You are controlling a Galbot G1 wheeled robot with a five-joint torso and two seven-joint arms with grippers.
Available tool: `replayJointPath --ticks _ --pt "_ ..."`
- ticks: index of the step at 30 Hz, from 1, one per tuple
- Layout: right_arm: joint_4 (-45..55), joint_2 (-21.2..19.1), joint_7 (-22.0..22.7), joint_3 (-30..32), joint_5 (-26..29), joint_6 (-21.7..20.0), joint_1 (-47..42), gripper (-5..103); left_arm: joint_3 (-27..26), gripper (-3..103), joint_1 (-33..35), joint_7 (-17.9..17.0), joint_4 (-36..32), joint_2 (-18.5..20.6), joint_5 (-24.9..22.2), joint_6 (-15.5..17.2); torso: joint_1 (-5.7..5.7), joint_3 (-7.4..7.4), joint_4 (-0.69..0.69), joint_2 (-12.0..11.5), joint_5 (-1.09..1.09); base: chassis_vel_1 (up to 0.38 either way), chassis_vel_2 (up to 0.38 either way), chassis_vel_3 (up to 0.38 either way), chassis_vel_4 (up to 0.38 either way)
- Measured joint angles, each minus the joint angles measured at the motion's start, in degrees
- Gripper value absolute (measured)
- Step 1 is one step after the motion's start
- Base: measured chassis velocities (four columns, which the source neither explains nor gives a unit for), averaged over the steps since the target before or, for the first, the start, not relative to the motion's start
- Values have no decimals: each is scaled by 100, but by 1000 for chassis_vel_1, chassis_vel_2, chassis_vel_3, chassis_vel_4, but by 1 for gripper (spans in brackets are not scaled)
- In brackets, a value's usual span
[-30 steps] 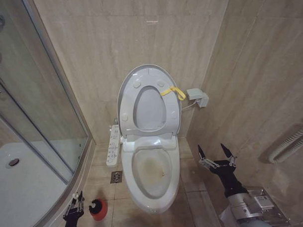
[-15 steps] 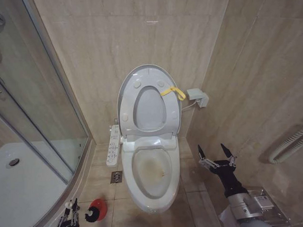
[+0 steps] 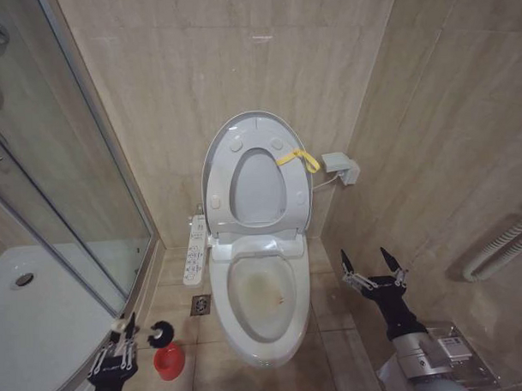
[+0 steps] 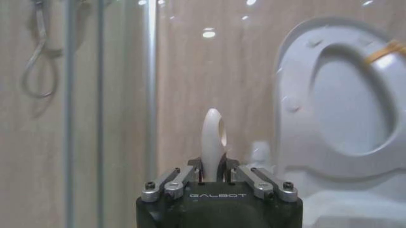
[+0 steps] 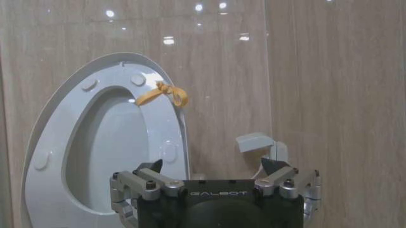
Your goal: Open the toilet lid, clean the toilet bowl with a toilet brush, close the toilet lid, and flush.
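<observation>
The toilet lid (image 3: pixel 219 163) stands raised against the wall with the seat up too, and a yellow strap (image 3: pixel 298 158) hangs on its right side. Below it the toilet bowl (image 3: pixel 266 291) lies open, with a yellowish-brown stain inside. Above the floor left of the bowl, my left gripper (image 3: pixel 122 331) is shut on the toilet brush's white handle (image 4: pixel 213 135). A dark brush head (image 3: pixel 160 330) shows just above the red holder (image 3: pixel 170 362). My right gripper (image 3: pixel 372 264) hangs open to the right of the bowl, near the side wall.
A curved glass shower screen (image 3: pixel 72 193) and white shower tray (image 3: pixel 34 315) close off the left. A white button panel (image 3: pixel 195 251) sticks out left of the bowl, with a floor drain (image 3: pixel 200 305) below it. A small wall box (image 3: pixel 340 167) and a ribbed hose (image 3: pixel 503 243) are on the right.
My left gripper has been rising, lifting the brush out of the holder. The red holder still stands upright with the dark brush head above it. The right arm has not moved.
</observation>
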Motion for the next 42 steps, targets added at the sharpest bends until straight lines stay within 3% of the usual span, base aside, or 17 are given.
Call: replayJointPath --ticks 12,19,22,26,27,29,33,42 --pt "0 0 0 0 0 0 0 100 63 22 2 527 -1357 748 -298 828 0 0 0 0 0 0 0 0 0" --pt "0 0 0 0 0 0 0 100 131 22 -191 952 -1634 1202 -764 1318 0 0 0 0 -1 0 0 0 0" --pt "0 0 0 0 0 0 0 100 134 22 -371 1176 -1499 1529 -1081 1400 0 0 0 0 0 0 0 0 0" --pt "0 0 0 0 0 0 0 100 171 22 -1069 1652 -841 2391 -1787 1419 0 1 0 0 -3 0 0 0 0" --pt "0 0 0 0 0 0 0 100 171 22 -1069 1652 -841 2391 -1787 1419 0 1 0 0 -3 0 0 0 0" --pt "0 0 0 0 0 0 0 100 260 22 -1537 1873 -497 2784 -2067 1424 0 1 -1 -1 -3 0 0 0 0" --pt "0 1 0 0 0 0 0 100 554 22 -2233 2030 14 3218 -2275 1420 0 1 -2 -1 -2 0 0 0 0" --pt "0 0 0 0 0 0 0 100 1707 22 -3245 2152 850 3357 -2680 1170 0 1 1 -1 -1 0 0 0 0"
